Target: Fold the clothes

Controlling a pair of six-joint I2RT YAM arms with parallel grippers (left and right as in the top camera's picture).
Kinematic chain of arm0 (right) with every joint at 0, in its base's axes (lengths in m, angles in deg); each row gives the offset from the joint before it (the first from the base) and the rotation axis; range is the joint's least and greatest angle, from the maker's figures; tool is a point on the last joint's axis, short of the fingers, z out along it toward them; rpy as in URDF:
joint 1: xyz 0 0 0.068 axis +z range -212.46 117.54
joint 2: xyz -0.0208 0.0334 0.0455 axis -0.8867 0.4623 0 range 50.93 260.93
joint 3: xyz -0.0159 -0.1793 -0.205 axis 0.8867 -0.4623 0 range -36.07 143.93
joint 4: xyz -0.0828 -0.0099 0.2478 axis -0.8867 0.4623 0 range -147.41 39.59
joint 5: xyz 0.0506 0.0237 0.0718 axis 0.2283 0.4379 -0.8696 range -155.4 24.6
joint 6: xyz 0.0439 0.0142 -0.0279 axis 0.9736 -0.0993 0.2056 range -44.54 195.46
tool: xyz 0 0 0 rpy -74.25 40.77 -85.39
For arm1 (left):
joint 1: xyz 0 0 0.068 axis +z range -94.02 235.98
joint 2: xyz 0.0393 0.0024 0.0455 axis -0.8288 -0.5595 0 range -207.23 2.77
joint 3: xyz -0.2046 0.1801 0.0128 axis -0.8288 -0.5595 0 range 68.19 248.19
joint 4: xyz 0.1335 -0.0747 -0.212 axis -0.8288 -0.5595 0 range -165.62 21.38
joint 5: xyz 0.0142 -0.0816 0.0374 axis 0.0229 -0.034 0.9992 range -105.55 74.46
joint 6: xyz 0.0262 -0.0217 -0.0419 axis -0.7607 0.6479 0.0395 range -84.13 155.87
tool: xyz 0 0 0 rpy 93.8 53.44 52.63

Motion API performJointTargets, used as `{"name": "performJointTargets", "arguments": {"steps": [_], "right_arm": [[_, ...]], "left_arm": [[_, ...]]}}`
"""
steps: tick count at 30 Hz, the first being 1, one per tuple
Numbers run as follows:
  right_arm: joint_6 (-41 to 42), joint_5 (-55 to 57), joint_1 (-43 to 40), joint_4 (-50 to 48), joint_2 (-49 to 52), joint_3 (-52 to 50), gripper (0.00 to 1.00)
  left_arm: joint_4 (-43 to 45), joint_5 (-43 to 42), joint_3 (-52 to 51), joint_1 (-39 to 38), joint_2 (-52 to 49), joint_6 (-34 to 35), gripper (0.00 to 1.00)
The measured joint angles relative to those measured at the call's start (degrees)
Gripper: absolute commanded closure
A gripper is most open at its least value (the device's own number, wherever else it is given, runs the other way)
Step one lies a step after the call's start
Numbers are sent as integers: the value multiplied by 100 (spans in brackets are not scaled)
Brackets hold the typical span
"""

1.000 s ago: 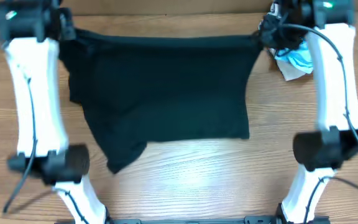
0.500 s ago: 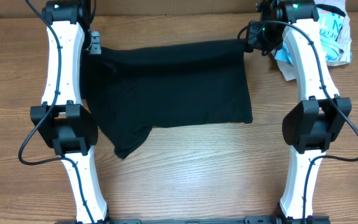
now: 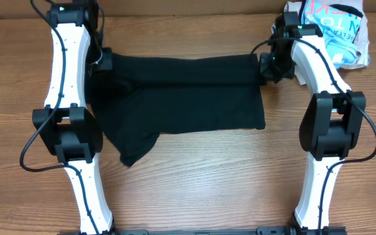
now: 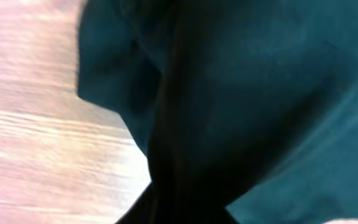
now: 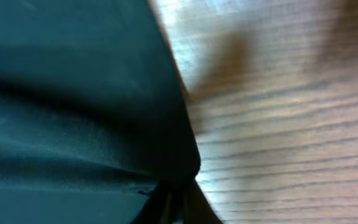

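Note:
The black clothes (image 3: 181, 104) lie spread on the wooden table between the two arms, with a loose flap hanging toward the front left (image 3: 132, 153). The far edge is folded a little over the body. My left gripper (image 3: 103, 62) is starting to open at the far left corner of the clothes. My right gripper (image 3: 266, 67) is starting to open at the far right corner. In the left wrist view the black cloth (image 4: 241, 93) fills most of the frame and runs into the dark jaws (image 4: 179, 214). In the right wrist view the cloth (image 5: 73, 93) bunches into the jaws (image 5: 176, 205).
A light-blue and white printed garment (image 3: 335, 29) lies at the far right corner, just behind the right gripper. Bare wooden table (image 3: 201, 183) stretches in front of the clothes. The two arm bases stand at the front left and front right.
Both grippers have moved from the far edge of the table toward the front, carrying the far edge of the clothes with them and laying it over the body.

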Motion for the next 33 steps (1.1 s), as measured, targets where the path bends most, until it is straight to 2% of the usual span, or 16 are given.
{"name": "performJointTargets", "arguments": {"steps": [2,3,4,5,6,12,16,19,24,26,30,33], "right_arm": [[-48,4,-42,-11,0,-37,48],[-13,2,-61,-20,0,-37,36],[-26,0,-76,-15,0,-37,32],[-44,-13,-85,-11,0,-37,28],[-35,-66,-105,24,0,-39,27],[13,-457,-107,4,-33,-48,21],[133,-560,-107,-17,-437,-90,18],[190,-564,-107,61,-1191,-92,11],[448,-605,-101,824,-2802,-48,10],[621,-614,-101,1064,-3095,-42,10],[942,-632,-68,1189,-3344,-138,10],[1106,-632,-63,1147,-3460,-568,9]], "left_arm": [[28,-37,-271,0,0,4,52],[44,-55,-409,-4,0,15,38],[37,-70,-531,-4,0,4,25],[44,-76,-678,-4,0,-11,7],[0,-111,-887,-4,0,-42,0],[-240,-118,-1001,35,-2,-42,0],[-527,-151,-428,153,20,-35,0],[-509,-289,-107,212,291,4,0],[-511,-444,-9,122,1403,212,0],[-516,-472,2,-55,1843,297,0],[-518,-413,-501,-710,2730,627,0],[-422,-284,-1508,-1239,3250,1088,0]]}}
